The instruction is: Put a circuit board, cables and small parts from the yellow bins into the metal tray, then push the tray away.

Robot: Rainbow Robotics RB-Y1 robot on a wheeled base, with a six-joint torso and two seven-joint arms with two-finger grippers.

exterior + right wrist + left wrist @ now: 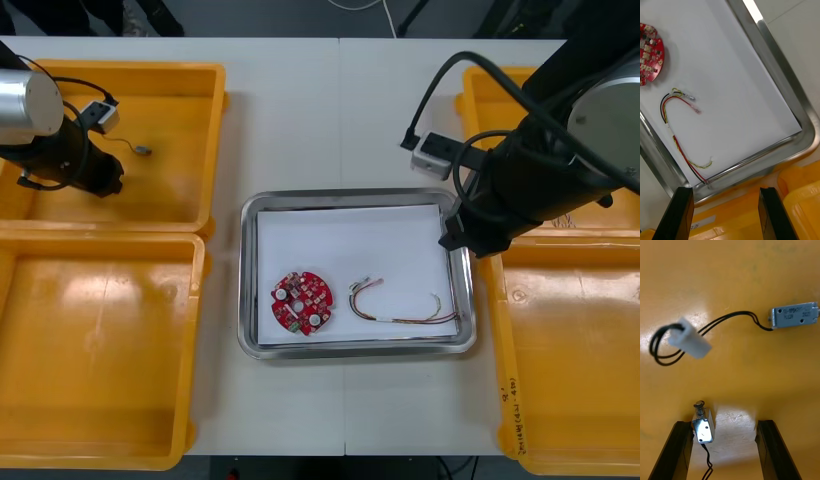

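in metal tray [350,197]: circuit board [301,303], red and yellow cable [400,305]
left end effector [724,425]: apart, by small metal part [703,426]
right end effector [724,193]: apart, empty
to do: parts, push

Round red circuit board [301,303] and red-and-yellow cable [668,127] lie apart in the metal tray [355,197]; small metal parts [703,425] rest in a yellow bin [180,150].
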